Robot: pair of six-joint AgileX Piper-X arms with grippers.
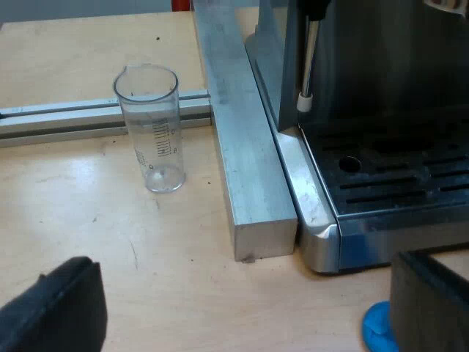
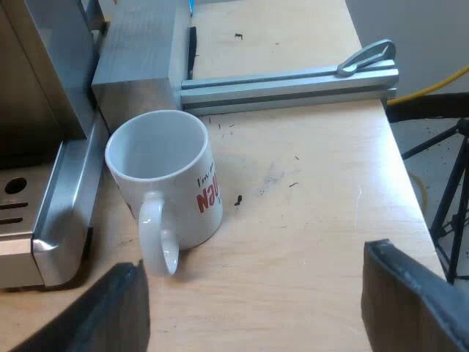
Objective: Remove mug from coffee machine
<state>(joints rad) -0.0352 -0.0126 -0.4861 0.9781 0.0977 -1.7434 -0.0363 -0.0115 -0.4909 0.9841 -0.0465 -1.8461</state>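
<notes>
Gaping right gripper (image 2: 253, 297), empty, near mug (image 2: 176, 209)

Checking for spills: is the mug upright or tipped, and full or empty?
Upright and empty: the mug stands on the table beside the machine, rim up, its white inside bare.

- And here's the mug (image 2: 165, 180): white all over, red block lettering on its wall, thin dark script above, at three o'clock from the handle.
- Measuring glass (image 1: 152, 132): clear, dark scale lines.
- Espresso machine (image 1: 315, 213): silver, its tray grille dark and slotted.
- Tamper (image 1: 379, 328): bright blue.
- Table (image 1: 183, 293): pale wood, dark specks.
</notes>
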